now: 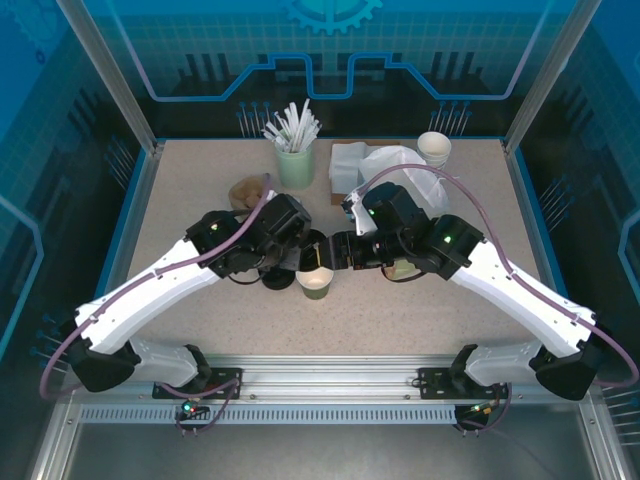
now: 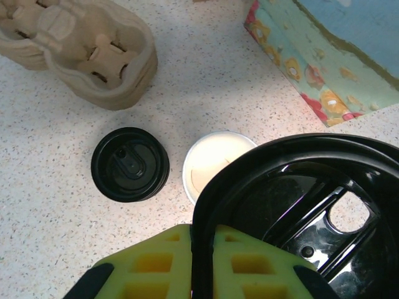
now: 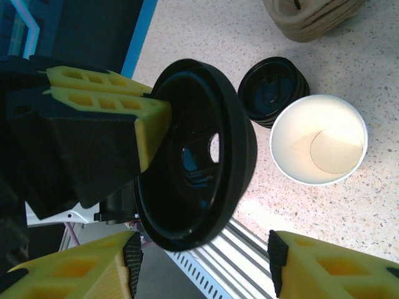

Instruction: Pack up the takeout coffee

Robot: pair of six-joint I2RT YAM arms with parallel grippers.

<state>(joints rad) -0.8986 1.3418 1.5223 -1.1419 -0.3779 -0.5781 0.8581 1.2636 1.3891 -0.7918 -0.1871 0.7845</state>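
Yellow left fingers (image 2: pixel 177 249) right up against the lens, clamped tight on the rim of the black lid (image 2: pixel 293 212), one on each side of the edge, and the lid is carried tilted with its hollow underside showing. Just beyond it the cup (image 2: pixel 215 165) stands upright on the tabletop (image 2: pixel 62 237), mouth open, white inside, nothing visible in it but its bare bottom. From this angle the lid's far edge overlaps the cup's near rim, so it hangs above the cup's edge, tilted and not seated. Right fingers (image 3: pixel 336 261) are spread wide and gripping nothing, down by the held lid's lower edge, and the cup sits off to one side, apart from both of them.

Now, handling. Thin plastic lid, light, a bit springy, glossy. An edge pinch like this could let it swivel, so I'd say it wants levelling before it's pressed home. The paper cup looks empty, so it's featherweight and easy to tip or shove, and the wall will dent under a hard squeeze. Best hold is round the side wall below the rolled rim, gently, or steady it there while the lid snaps on.

Just beside the cup sits a stack of black lids (image 2: pixel 129 164). Further back there's a cardboard cup carrier (image 2: pixel 93 56), where I'd expect the capped cup to go, and a patterned box (image 2: pixel 312 68) off to the other side
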